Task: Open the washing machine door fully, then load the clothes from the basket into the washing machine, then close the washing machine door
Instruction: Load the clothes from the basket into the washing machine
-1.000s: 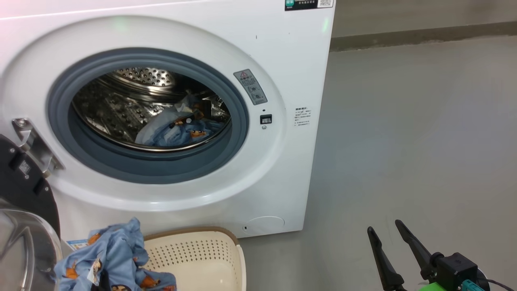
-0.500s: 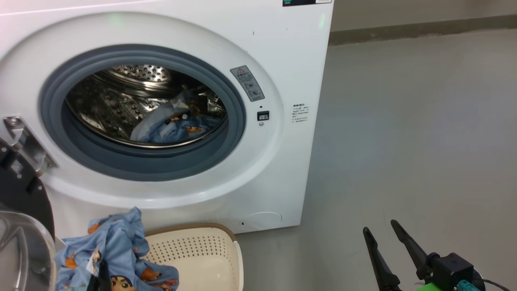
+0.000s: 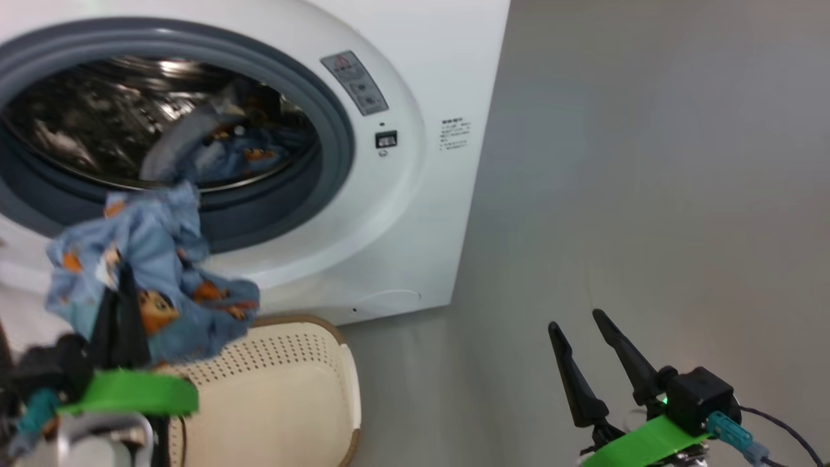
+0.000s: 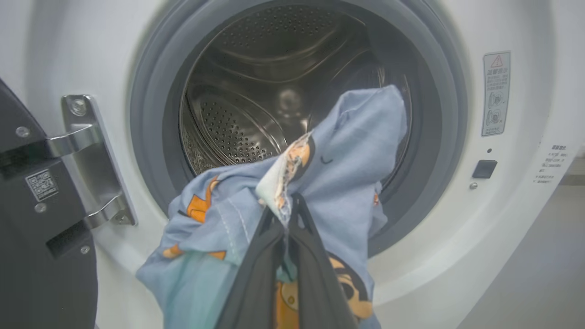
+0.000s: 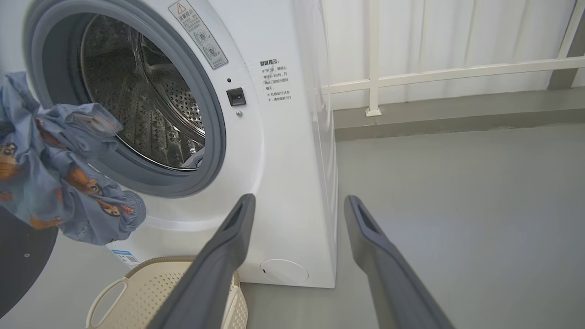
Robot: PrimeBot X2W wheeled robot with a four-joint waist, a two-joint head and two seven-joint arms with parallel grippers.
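The white washing machine stands with its drum exposed; blue printed clothes lie inside. Its door hangs swung out at the left on a steel hinge. My left gripper is shut on a blue garment with orange prints, held up in front of the lower gasket, above the cream basket. In the left wrist view the garment drapes over the closed left gripper. My right gripper is open over the floor to the right, holding nothing.
Bare grey floor stretches right of the machine. A white railing and pale curtain stand behind it. A round cap sits low on the machine front. The basket stands against the machine's base.
My left gripper has lifted the blue garment from the basket up before the drum opening. The head camera has shifted, so the machine sits higher and further left. The right gripper stays open.
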